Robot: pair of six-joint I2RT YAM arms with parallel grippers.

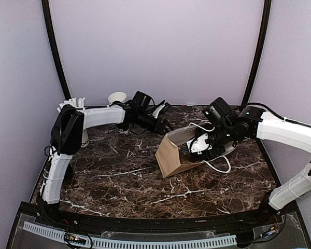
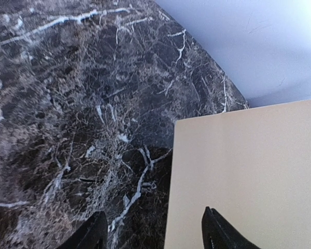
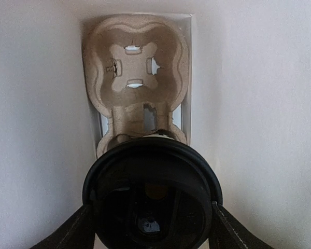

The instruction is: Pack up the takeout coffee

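Note:
A brown paper bag (image 1: 171, 154) stands on the marble table, its mouth turned up. My right gripper (image 1: 197, 145) reaches into that mouth. In the right wrist view its fingers (image 3: 72, 231) press both sides of the black lid of a takeout coffee (image 3: 153, 192), which sits at the near pocket of a pulp cup carrier (image 3: 135, 67) deep in the bag. My left gripper (image 1: 165, 126) hovers open by the bag's left side. In the left wrist view the bag's tan panel (image 2: 249, 176) lies under the left gripper (image 2: 153, 231), and nothing is pinched.
A lidless white cup (image 1: 117, 97) stands at the back wall. A cup of white sticks (image 1: 75, 104) stands behind my left arm. A white cord loop (image 1: 220, 167) sticks out by the bag's mouth. The bag's walls close in around my right gripper.

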